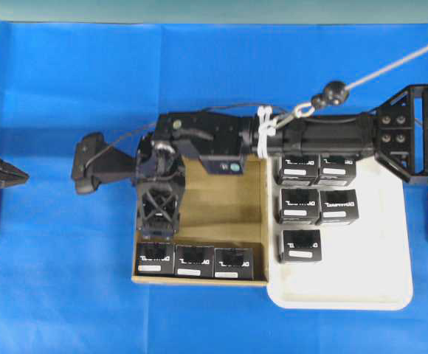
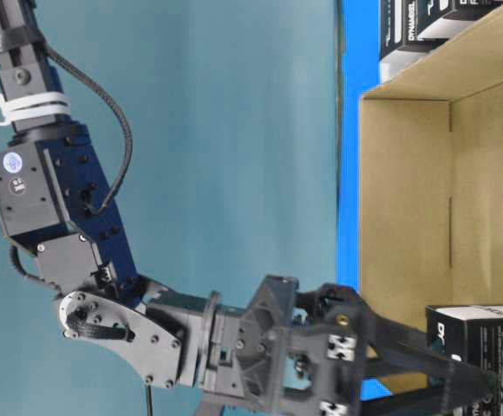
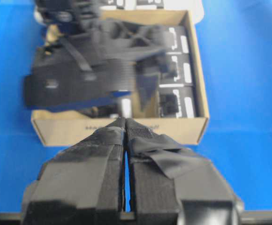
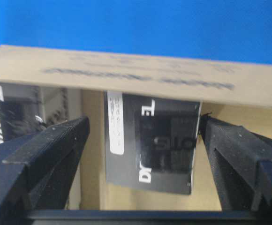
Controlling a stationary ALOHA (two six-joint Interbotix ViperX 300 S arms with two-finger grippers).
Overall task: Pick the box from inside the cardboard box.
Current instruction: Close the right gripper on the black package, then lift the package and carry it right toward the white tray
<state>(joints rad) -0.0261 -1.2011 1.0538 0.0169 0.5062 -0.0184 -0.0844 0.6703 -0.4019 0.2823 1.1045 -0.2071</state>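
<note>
Reaching across the middle of the table from the right side, the right gripper [image 1: 157, 225] hangs inside the cardboard box [image 1: 232, 193], pointing down at the box by the left wall, behind a row of three along the near wall. The other three black boxes [image 1: 214, 262] sit just in front of it, while five more black boxes [image 1: 317, 193] lie on the white tray [image 1: 391, 243] to the right of the cardboard box. In the right wrist view the jaws stand wide, one finger [image 4: 42, 150] to the left of the box [image 4: 151, 140] and the other to its right, and the label strip shows between them; whether the pads touch the box's sides yet cannot be told. The step in hand appears to be the approach: the gripper is lined up over its target but no grasp is made. The next move probably calls for a short descent so the fingers straddle the box, keeping clear of the cardboard wall and the neighbouring box, then a firm close and a straight lift. The left gripper [image 3: 125, 123] rests well apart at the left, its jaws pressed together on nothing, facing the cardboard box's left wall.
</note>
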